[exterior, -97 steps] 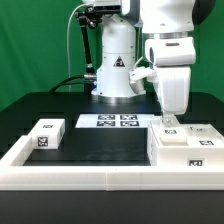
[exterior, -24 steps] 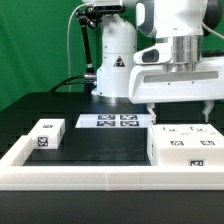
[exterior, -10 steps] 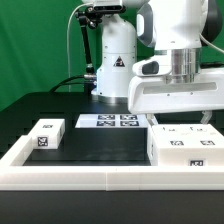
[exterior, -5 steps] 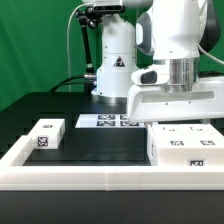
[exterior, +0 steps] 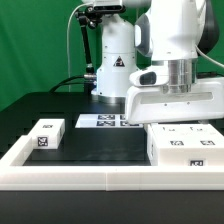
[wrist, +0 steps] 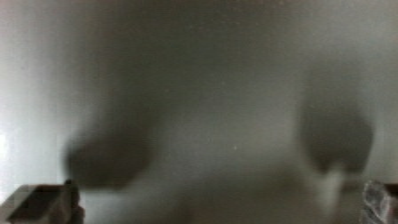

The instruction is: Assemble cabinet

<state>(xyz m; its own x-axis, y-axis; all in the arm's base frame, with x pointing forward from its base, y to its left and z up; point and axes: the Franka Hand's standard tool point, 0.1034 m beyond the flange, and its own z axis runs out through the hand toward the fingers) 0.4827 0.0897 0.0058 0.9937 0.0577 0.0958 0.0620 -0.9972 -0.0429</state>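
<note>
The large white cabinet shell (exterior: 185,150) lies at the exterior view's right, against the front rail, with tags on its top and front. My gripper (exterior: 178,124) is low over its far part, jaws spread wide across it; the fingertips are hidden behind the shell. In the wrist view the dark, glossy tabletop with blurred reflections fills the frame, with the gripper (wrist: 210,205) just above it and dark fingertips (wrist: 45,205) at the frame's corners. One small white tagged drawer block (exterior: 45,135) lies apart at the exterior view's left. The other blocks are not visible.
The marker board (exterior: 112,121) lies flat in front of the robot base (exterior: 115,70). A long low white border rail (exterior: 100,178) runs along the table's front and up the exterior view's left side. Black tabletop lies between block and shell.
The gripper has come down from above the cabinet shell until its hand sits just over the shell's top, shifting slightly to the exterior view's right. Jaws have opened wide. The piece it held has been set down into the shell; the other parts have not moved.
</note>
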